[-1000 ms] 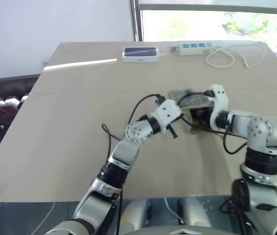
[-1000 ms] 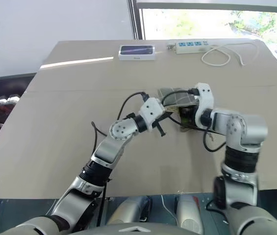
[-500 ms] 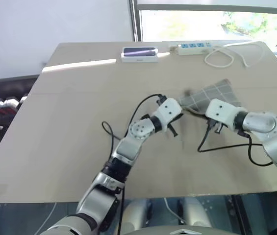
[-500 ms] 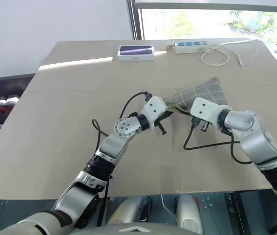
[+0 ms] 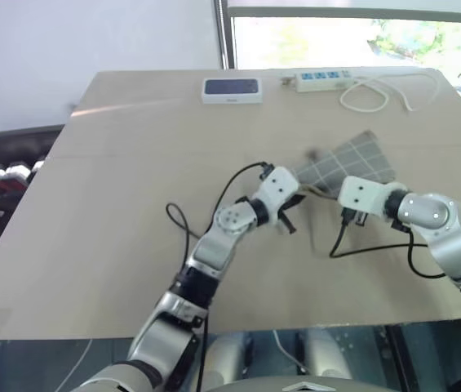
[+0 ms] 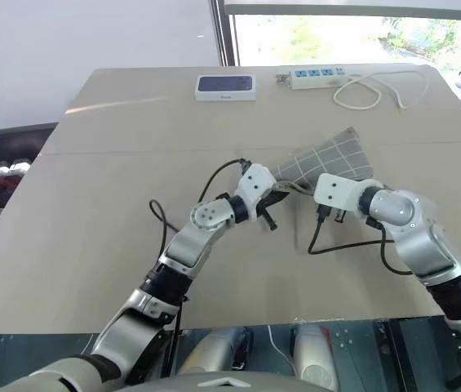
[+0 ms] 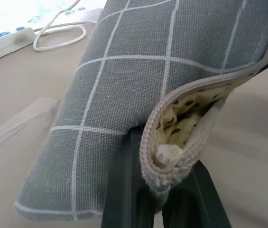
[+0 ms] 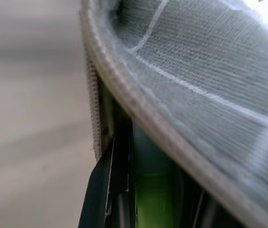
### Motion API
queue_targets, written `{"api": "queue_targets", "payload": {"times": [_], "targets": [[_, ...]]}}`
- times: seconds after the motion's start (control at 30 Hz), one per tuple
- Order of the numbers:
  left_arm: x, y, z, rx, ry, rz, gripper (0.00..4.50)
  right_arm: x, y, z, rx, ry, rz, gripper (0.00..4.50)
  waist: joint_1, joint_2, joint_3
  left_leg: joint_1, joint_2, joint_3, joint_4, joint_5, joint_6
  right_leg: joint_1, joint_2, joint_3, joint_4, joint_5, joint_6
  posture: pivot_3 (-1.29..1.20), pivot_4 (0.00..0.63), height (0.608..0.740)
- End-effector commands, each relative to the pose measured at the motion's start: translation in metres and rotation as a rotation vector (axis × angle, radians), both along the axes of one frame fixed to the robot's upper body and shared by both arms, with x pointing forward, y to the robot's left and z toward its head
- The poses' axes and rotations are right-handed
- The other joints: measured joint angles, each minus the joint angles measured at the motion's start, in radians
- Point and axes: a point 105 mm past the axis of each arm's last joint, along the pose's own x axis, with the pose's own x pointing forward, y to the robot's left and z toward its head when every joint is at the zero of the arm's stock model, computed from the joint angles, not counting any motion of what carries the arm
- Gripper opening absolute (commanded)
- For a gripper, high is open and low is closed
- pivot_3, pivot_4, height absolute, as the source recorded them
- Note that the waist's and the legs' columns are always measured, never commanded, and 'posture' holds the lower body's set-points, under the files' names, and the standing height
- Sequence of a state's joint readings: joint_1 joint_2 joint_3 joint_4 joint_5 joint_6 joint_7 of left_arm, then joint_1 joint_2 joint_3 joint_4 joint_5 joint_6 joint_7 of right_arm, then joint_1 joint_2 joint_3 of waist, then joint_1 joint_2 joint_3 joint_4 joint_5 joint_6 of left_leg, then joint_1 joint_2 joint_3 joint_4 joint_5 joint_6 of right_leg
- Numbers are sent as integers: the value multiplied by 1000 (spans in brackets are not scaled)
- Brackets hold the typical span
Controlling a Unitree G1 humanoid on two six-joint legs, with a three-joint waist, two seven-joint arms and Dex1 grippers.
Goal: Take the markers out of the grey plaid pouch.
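The grey plaid pouch (image 6: 326, 159) sits near the middle of the tan table (image 6: 91, 212), lifted at its near end, with its far corner angled toward the white power strip (image 6: 320, 77) at the table's far edge. Both grippers meet at the pouch's near, open end.

The left gripper (image 6: 277, 193) is clamped tight on the pouch's zipper edge; in the left wrist view its black fingers (image 7: 124, 190) pinch the cream zipper rim where it folds, and the spotted pale lining (image 7: 183, 121) shows inside the gaping mouth.

The right gripper (image 6: 318, 186) reaches in from the other side of the pouch, its fingers narrowly parted at the mouth. In the right wrist view a green marker (image 8: 152, 194) lies between its dark fingers (image 8: 107, 185), just under the zipper rim, with the plaid fabric arching above. The grip looks closed on that marker, which remains at the pouch's opening. Any other markers are hidden by the fabric.

A white box with a dark top (image 6: 226, 86) stands beside the power strip, well apart from the pouch. The strip's white cord (image 6: 369, 91) loops on the table behind the pouch.
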State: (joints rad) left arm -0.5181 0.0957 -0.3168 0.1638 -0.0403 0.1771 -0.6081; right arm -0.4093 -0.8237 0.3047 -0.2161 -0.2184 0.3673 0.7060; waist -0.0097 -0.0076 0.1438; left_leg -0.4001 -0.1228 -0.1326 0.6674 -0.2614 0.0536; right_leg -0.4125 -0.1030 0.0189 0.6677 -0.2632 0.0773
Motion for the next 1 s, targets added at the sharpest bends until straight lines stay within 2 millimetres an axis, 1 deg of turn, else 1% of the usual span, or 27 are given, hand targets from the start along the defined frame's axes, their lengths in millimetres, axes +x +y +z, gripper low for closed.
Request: {"api": "queue_targets", "payload": {"times": [0.03,0.2,0.3,0.37,0.47,0.53,0.63,0.7,0.8,0.9,1.0], "targets": [[-15,-9,57,-144,-127,-74,0,-5,-3,-18,-30,85,-17,412,1,0,0,0,0,0,0,0,0,0,0,0,0,0,0,0,150,738],[-25,-14,70,-196,-91,-123,0,1,-8,-18,12,116,-94,412,5,0,0,0,0,0,1,0,0,1,0,0,0,0,0,0,150,738],[-33,-17,69,-195,-67,-162,0,4,-6,-16,65,127,-131,412,0,0,0,0,0,0,0,0,0,1,0,0,0,0,0,0,150,738],[-36,-18,67,-186,-59,-170,0,6,-4,-12,51,104,-115,412,0,0,0,0,0,0,0,0,0,1,0,0,0,0,0,0,150,738],[-31,-17,66,-182,-64,-138,0,4,-2,-11,-22,70,-61,412,2,0,0,0,0,0,1,0,0,1,0,0,0,0,0,0,150,738],[-21,-13,66,-171,-80,-82,0,1,-1,-10,-66,58,-30,412,2,0,0,0,0,0,1,0,0,1,0,0,0,0,0,0,150,738],[-8,-8,69,-179,-97,-9,0,-10,6,-12,-137,38,65,412,6,0,0,0,0,0,1,0,0,1,0,-1,0,0,0,0,150,738],[-4,-6,71,-198,-95,18,0,-16,7,-14,-186,28,108,412,8,0,0,0,0,0,1,0,0,1,0,0,0,0,0,0,150,738],[-1,-6,69,-191,-91,31,0,-20,7,-13,-237,-6,151,412,10,0,0,0,0,0,1,0,0,1,0,-1,0,0,0,0,150,738],[-2,-5,65,-180,-86,27,0,-19,7,-6,-232,-53,161,412,11,0,0,1,0,0,1,0,0,1,0,-1,0,0,0,0,150,738],[-1,0,54,-130,-96,34,0,-15,5,12,-184,-106,144,412,11,0,0,1,0,0,1,0,0,1,0,0,0,0,0,0,150,738]]}}
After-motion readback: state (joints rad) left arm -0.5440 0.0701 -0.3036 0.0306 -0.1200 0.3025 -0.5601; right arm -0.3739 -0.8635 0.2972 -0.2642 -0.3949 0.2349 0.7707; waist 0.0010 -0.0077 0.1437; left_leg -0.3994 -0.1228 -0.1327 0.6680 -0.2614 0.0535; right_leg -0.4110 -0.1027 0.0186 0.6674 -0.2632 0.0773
